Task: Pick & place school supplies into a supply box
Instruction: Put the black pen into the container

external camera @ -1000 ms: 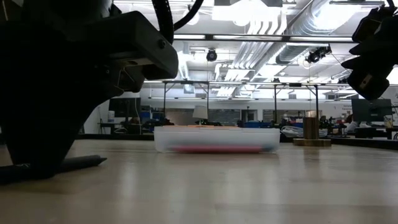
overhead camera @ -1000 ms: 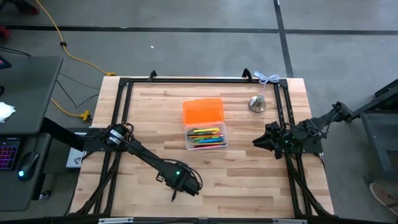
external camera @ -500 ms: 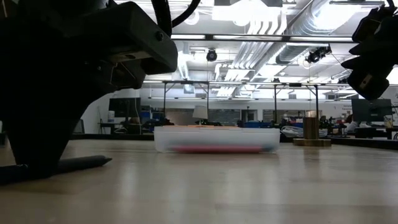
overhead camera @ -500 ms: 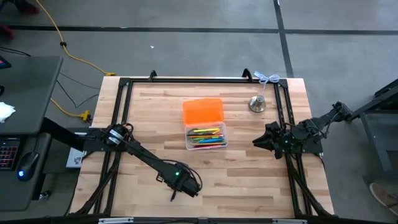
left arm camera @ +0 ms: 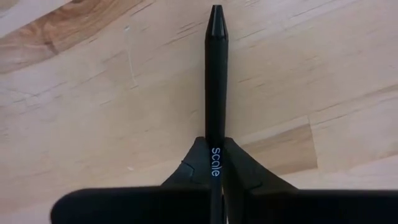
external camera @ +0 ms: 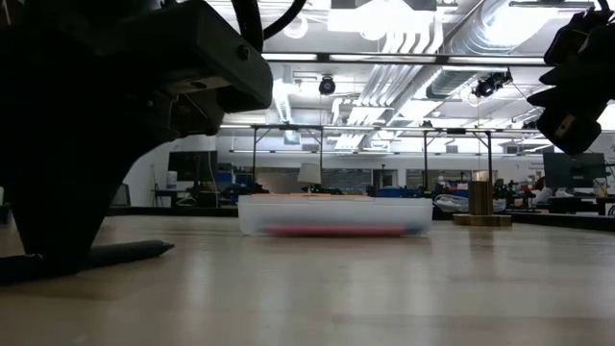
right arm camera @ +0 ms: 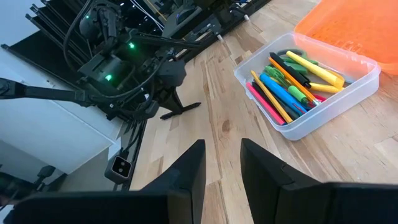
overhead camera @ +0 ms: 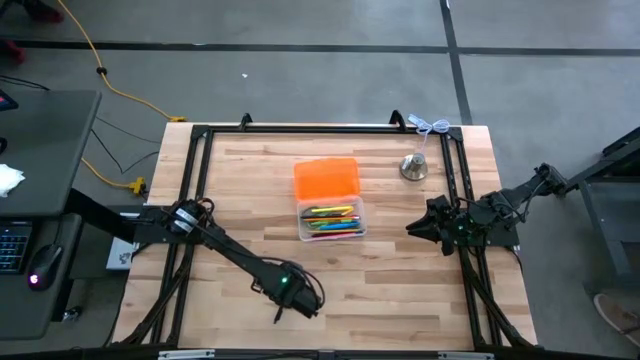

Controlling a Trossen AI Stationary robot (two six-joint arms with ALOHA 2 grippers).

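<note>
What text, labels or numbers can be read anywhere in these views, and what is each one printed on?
"Scale": white lettering on the barrel of the black pen, read between the fingers of the left gripper, which is shut on it.
The orange lid of the supply box carries no readable mark.
The small tag on the table's frame is too small to read.
Nothing else legible.

White word "Scale" showing on barrel of black pen point(left arm camera: 216, 87), reading lengthwise, just at left gripper point(left arm camera: 213, 163) fingertips. Nothing else reading legibly.
</note>
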